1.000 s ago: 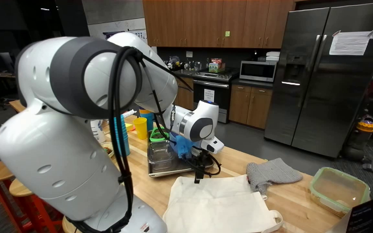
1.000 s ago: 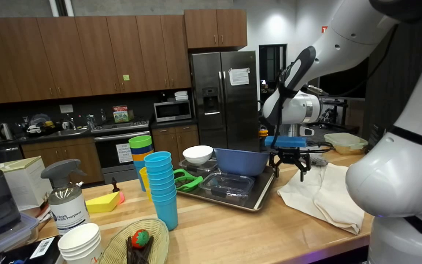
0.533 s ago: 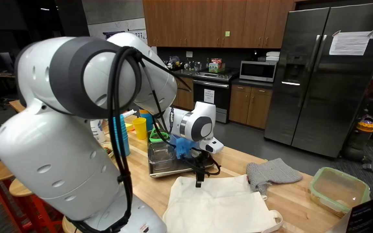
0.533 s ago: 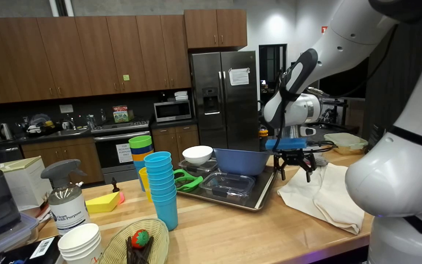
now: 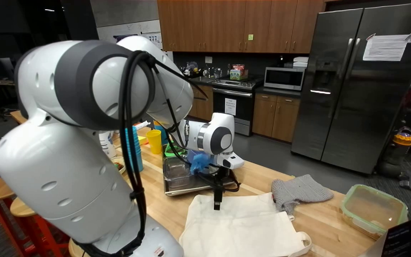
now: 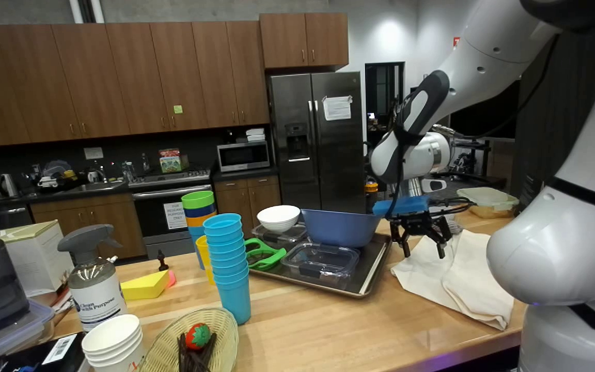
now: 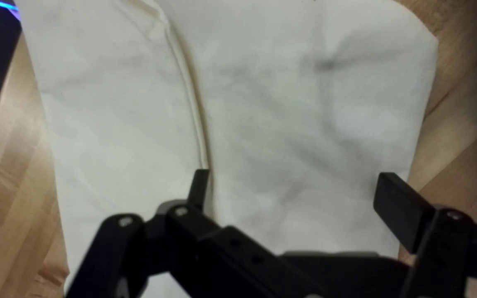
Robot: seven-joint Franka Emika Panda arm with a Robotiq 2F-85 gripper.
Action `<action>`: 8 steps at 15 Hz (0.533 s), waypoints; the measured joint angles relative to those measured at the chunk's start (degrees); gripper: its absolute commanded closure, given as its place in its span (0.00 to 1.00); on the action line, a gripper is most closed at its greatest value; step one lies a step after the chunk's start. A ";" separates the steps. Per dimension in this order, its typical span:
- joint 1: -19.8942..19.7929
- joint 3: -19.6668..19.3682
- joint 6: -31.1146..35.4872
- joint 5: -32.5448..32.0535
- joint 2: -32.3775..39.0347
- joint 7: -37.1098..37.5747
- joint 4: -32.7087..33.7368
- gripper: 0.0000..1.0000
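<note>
One tote bag (image 5: 241,228) below jaws, strawberry (image 6: 198,336) and sticks (image 6: 193,359) in basket (image 6: 228,330)

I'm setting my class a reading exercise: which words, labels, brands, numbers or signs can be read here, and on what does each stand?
"FOR RESEARCH PURPOSES ONLY": sign on the oven.
"Clean with Purpose": spray bottle.
Too small or blurred to read: any text on the fridge sheet, dark card, food box, yellow note, white sticker, red wall sign, wall sheets, paper cups.
</note>
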 measured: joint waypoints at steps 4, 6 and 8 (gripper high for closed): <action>0.00 0.00 0.00 0.00 0.00 0.22 -0.01 0.48; 0.00 0.00 0.02 0.00 -0.01 0.22 -0.01 0.65; 0.00 0.00 0.05 0.00 -0.02 0.21 0.00 0.78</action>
